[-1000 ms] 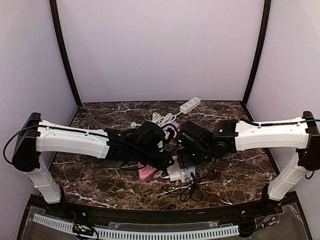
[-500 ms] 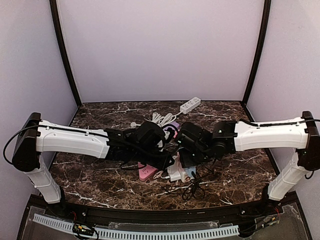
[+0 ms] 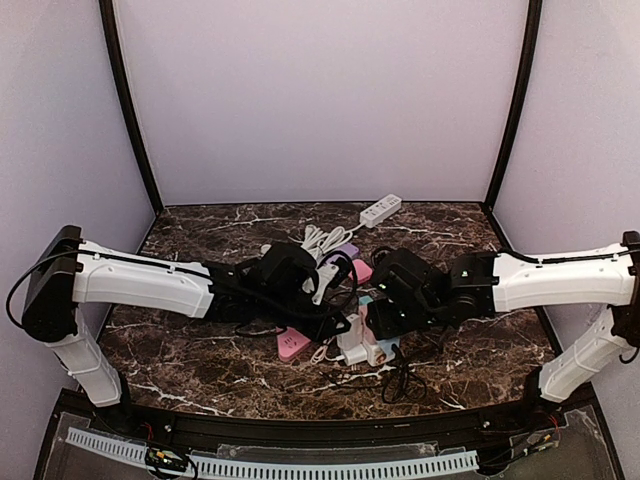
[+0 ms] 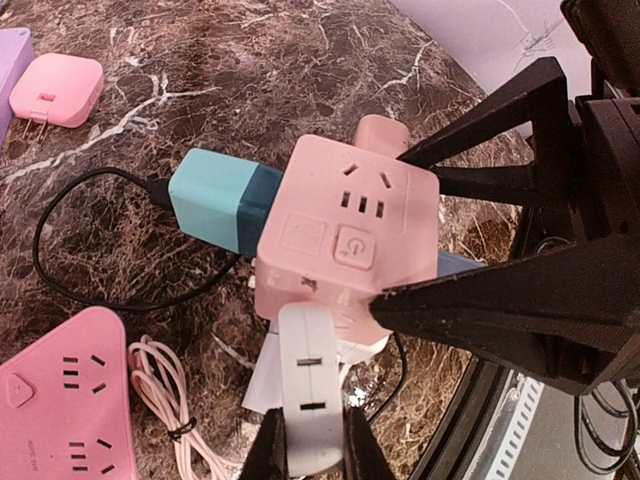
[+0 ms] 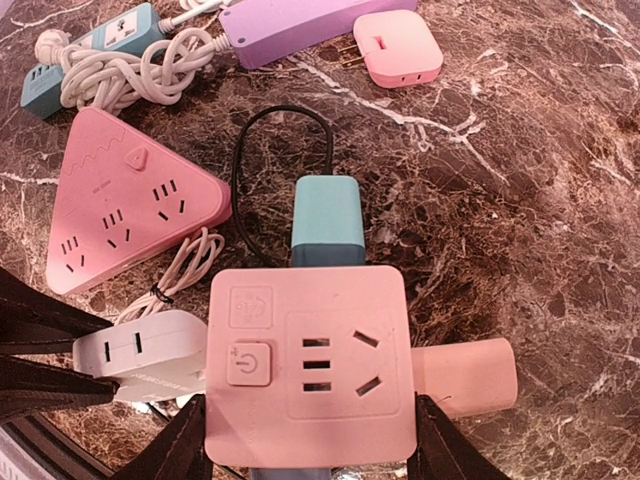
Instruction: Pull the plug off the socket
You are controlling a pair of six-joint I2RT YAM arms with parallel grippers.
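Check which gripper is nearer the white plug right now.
Left. The left gripper is clamped on the white plug, one finger on each side. The right gripper holds the pink socket that the plug is in.

Pale lilac walls (image 3: pixel 320 90) (quite plain) and black corner posts (image 3: pixel 130 110) enclose a dark marble table (image 3: pixel 200 230).

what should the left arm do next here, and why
Probably pull the white plug straight back, away from the pink cube socket: the left fingers are shut on it, it looks seated against the cube's side, and the right fingers clamp the cube from both sides to brace it.
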